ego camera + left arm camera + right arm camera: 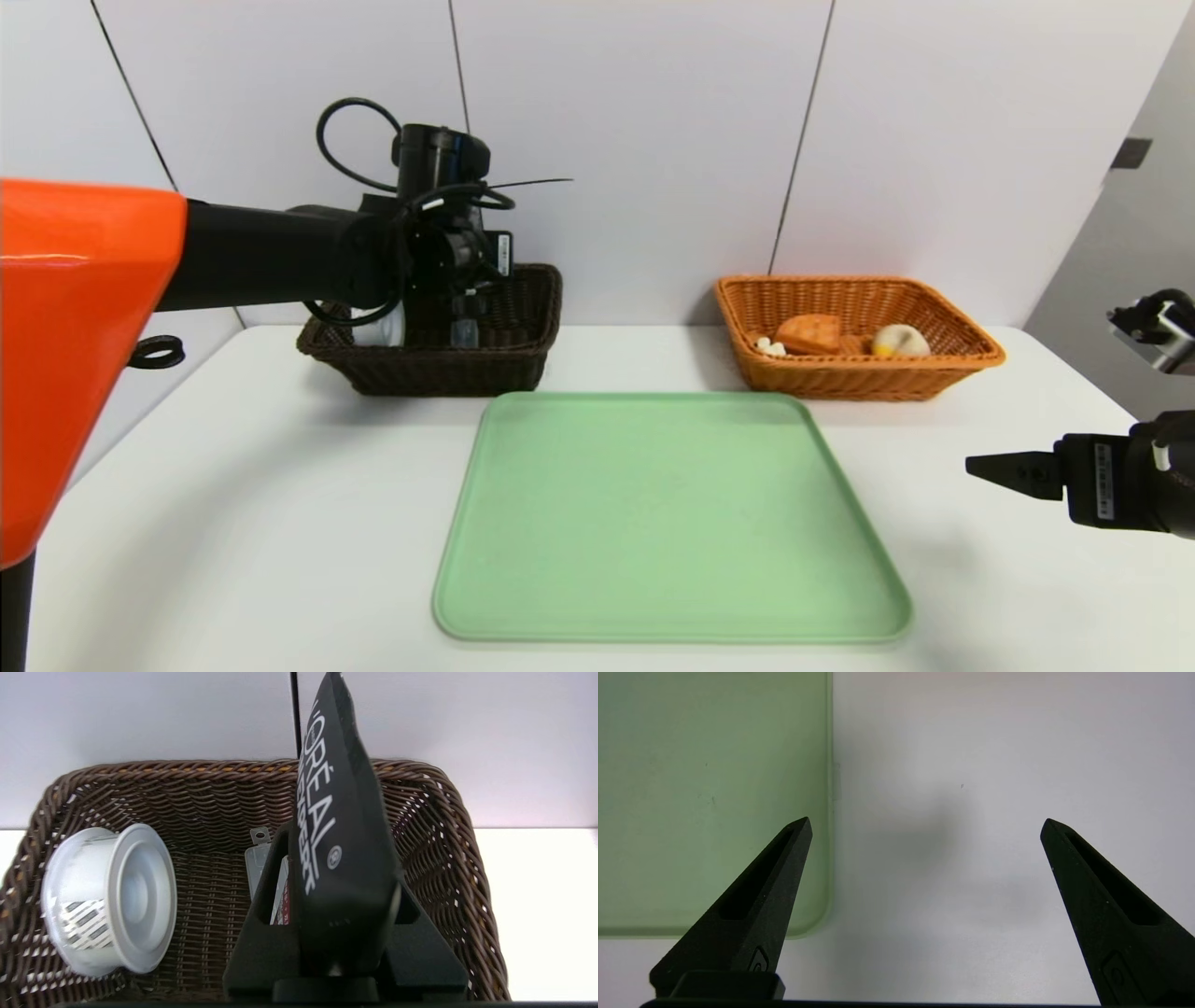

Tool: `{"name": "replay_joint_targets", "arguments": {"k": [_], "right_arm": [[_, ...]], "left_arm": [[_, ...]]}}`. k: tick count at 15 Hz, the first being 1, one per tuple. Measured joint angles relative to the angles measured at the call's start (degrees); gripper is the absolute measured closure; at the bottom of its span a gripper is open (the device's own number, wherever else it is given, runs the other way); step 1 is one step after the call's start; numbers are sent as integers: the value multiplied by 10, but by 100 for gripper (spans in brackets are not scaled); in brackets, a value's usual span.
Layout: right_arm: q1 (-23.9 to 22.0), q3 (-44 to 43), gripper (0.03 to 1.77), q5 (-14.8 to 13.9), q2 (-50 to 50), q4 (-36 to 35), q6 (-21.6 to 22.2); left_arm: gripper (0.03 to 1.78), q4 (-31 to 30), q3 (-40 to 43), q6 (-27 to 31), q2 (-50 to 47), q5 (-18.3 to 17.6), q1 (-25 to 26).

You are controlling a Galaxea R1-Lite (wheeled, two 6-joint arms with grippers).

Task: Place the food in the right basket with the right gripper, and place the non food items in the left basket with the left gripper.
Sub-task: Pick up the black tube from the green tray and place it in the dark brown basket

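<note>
1. The left gripper (343, 914) hangs over the dark brown basket (523, 350) at the back left of the white table (233, 523), its fingers clenched on a black tube (343, 826) with white lettering.
2. The tube stands up out of the fingers, its flat crimped end pointing away from the wrist, above the inside of the basket.
3. Inside that basket a white tape roll (110, 898) lies on its side against one wall, and a grey case (259, 858) lies on the woven floor, mostly hidden behind the gripper.
4. The orange basket (934, 373) sits at the back right of the table, apart from the brown one.
5. In it lie the waffle slice (808, 333) and the cream bun (900, 341), side by side.
6. A green tray (667, 523) rests in the middle of the table, in front of both baskets.
7. The right gripper (924, 826) hovers low over the bare table near the tray's right edge, its fingers spread wide and holding nothing.
</note>
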Motion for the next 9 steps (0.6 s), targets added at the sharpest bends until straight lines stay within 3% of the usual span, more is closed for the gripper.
{"name": "replay_joint_targets", "arguments": {"k": [3, 9], "right_arm": [[-1, -2, 10, -1, 4, 0, -1], [-1, -5, 10, -1, 9, 1, 0]], "left_arm": [[143, -35, 2, -9, 25, -1, 4], [143, -44, 2, -13, 55, 0, 3]]}}
